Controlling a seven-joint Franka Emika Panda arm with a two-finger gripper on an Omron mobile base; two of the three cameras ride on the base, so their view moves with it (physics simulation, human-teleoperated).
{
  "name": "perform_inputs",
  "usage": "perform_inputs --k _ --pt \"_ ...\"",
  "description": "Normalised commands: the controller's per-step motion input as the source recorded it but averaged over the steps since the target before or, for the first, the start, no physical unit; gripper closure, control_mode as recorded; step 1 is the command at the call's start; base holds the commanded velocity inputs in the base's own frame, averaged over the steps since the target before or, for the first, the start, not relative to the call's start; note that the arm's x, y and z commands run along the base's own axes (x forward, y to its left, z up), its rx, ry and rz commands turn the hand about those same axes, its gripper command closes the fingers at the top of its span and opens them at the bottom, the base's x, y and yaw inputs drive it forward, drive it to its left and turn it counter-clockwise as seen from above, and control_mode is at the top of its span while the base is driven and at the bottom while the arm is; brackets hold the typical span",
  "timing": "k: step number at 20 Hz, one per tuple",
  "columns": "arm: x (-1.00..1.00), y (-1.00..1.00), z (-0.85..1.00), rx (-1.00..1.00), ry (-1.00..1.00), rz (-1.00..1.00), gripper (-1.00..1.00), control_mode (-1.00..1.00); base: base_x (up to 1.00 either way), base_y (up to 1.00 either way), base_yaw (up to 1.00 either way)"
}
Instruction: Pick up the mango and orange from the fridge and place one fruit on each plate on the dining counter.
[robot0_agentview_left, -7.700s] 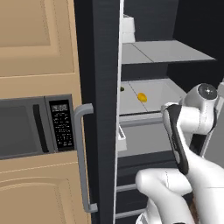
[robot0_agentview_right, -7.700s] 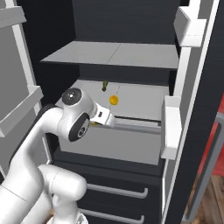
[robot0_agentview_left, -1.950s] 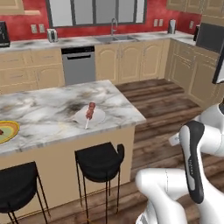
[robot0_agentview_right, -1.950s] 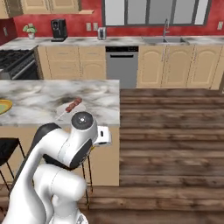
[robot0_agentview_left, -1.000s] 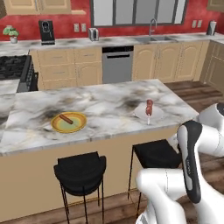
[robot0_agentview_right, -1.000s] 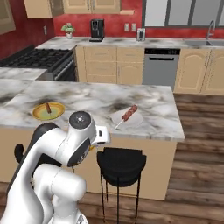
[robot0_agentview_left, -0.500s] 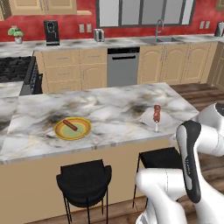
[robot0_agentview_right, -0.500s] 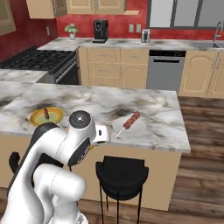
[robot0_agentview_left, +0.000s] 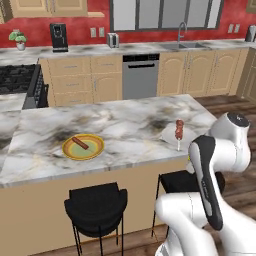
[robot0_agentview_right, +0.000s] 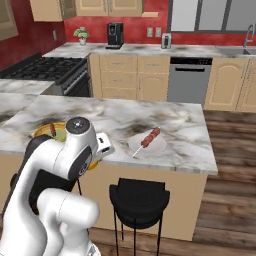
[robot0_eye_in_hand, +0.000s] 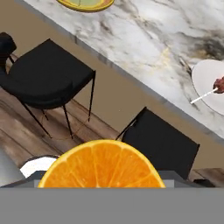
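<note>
The orange (robot0_eye_in_hand: 101, 164) is seen at the bottom centre of the hand view, apparently clamped by the gripper. It could be dropped short over the stools (robot0_eye_in_hand: 41, 72) if released before the white plate (robot0_eye_in_hand: 211, 85), far right, is reached.

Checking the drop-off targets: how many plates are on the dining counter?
2. The yellow plate with the sausage sits left on the dining counter; the white plate with the skewer sits near its right end.

My claw holds the orange (robot0_eye_in_hand: 101, 165), cut face showing, off the dining counter (robot0_agentview_left: 125, 125), where yellow plate (robot0_agentview_left: 83, 147) and white plate (robot0_agentview_left: 170, 135) lie apart.
</note>
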Motion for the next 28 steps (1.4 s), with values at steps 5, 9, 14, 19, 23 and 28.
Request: perform_inputs --k 5,9,14,19,23,28 --pt "0.53 0.30 0.23 -0.07 0.08 0.27 1.00 -1.00 0.00 0.00 0.00" --pt "0.15 0.92 0.21 -0.12 0.00 0.07 1.00 -1.00 0.00 0.00 0.00" --pt "0.04 0.83 0.09 -0.04 -0.03 0.05 1.00 -1.00 0.00 0.00 0.00" --pt "0.54 0.96 -0.14 -0.08 0.06 0.01 1.00 -1.00 0.00 0.00 0.00" --pt "0.82 1.00 -0.05 -0.19 0.28 0.00 1.00 -1.00 0.00 0.00 0.00" --pt "0.92 0.62 0.00 -0.05 0.24 0.00 1.00 -1.00 0.00 0.00 0.00"
